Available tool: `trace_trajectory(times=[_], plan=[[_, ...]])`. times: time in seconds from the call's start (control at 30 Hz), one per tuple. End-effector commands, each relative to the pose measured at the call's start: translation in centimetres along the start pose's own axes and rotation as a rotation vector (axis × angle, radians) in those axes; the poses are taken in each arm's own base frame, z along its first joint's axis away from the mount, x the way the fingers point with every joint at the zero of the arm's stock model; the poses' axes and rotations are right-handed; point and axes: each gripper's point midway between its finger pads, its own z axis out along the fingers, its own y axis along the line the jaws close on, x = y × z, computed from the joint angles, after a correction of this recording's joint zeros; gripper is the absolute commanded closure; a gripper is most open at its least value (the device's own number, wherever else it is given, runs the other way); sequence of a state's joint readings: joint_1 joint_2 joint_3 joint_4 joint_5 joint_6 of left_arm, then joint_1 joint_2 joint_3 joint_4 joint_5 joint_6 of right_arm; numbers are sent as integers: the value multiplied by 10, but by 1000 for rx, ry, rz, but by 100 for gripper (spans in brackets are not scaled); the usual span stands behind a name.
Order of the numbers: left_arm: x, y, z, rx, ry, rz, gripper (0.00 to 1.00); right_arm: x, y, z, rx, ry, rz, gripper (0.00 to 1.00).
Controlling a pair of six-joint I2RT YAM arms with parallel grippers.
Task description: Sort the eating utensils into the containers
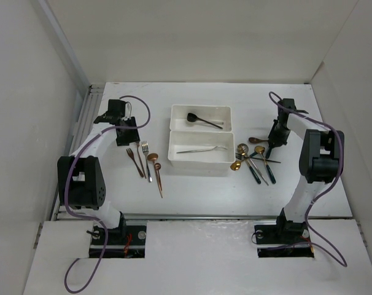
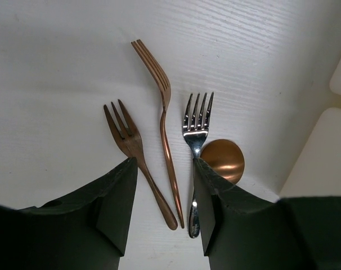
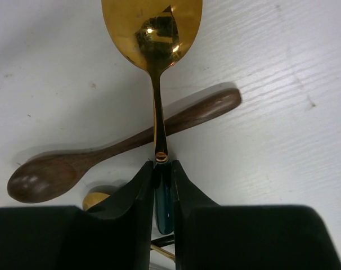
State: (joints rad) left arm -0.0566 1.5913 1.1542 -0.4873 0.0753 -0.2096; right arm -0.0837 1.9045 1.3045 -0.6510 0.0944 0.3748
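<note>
**Right gripper clamped on a gold spoon, left gripper spread over the forks**

Top view: the upper tray (image 1: pixel 220 114) at frame centre holds a black spoon (image 1: pixel 201 120). The lower tray (image 1: pixel 192 140) holds a silver utensil (image 1: pixel 201 149) too small to identify. The left gripper (image 1: pixel 127 140) is above the left cluster (image 1: pixel 146 161). The right gripper (image 1: pixel 273 144) covers part of the overlapping right cluster (image 1: pixel 253 163).

Left wrist view: the left gripper (image 2: pixel 165 171) has its jaws apart, with the long copper fork (image 2: pixel 162 107) running between them. The small copper fork's handle also runs between them. The silver fork (image 2: pixel 196 121) lies just beside the other finger, which half hides a copper spoon (image 2: pixel 224 160).

Right wrist view: the right gripper (image 3: pixel 162 174) pinches the dark green handle of the gold spoon (image 3: pixel 152 28), whose bowl is cut off at the top edge. A brown spoon (image 3: pixel 120 146) crosses beneath its neck. Whether the gold spoon is lifted is unclear.
</note>
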Motion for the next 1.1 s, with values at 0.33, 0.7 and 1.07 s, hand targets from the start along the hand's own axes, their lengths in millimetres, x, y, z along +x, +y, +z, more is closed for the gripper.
trace_trajectory(times=[0.33,0.7,1.07], plan=[[1,-1,4,14,1,-18,59,-88,178,-260,-186,-1033,-776,100],[-2,6,-12,8,-69,-5,59,-11,311,-188,-75,-1010,-1457,100],[9,3,-11,34,-61,-4,54,26,311,-163,-125,-947,-1551,51]])
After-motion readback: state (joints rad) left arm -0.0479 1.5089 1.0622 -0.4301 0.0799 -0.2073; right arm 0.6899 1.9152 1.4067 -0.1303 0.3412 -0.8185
